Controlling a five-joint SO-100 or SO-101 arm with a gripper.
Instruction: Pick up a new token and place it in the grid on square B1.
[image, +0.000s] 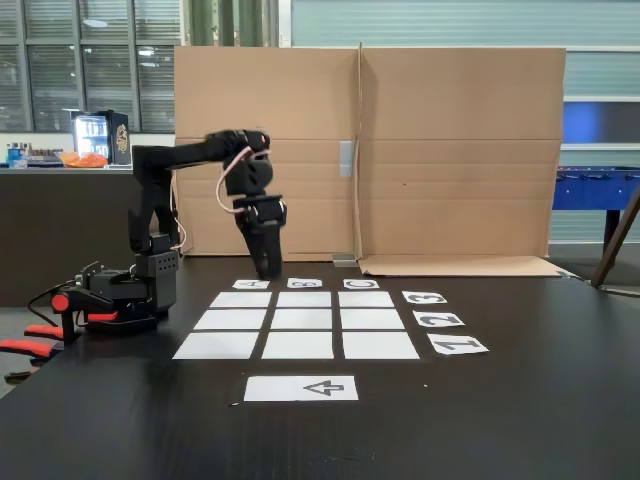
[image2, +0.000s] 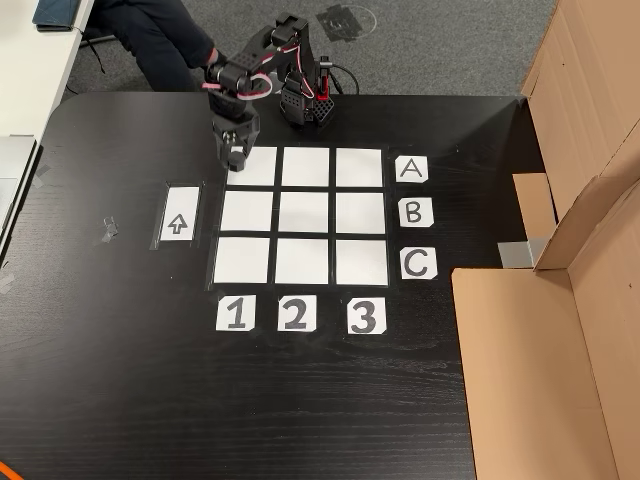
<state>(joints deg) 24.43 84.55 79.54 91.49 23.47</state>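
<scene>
Square B1 (image2: 247, 212) lies just beyond the gripper (image2: 236, 158), which hangs over the grid's (image2: 302, 215) A1 corner; its jaw state is unreadable.

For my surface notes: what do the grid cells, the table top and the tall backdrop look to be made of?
Grid: flat matte white sheets, probably paper. Table: black with fine grain lines, likely wood or laminate. Backdrop: brown corrugated cardboard, judging by its fold creases.

White three-by-three grid (image2: 300, 215) lies flat; square B1 (image2: 247, 212) is bare.
</scene>
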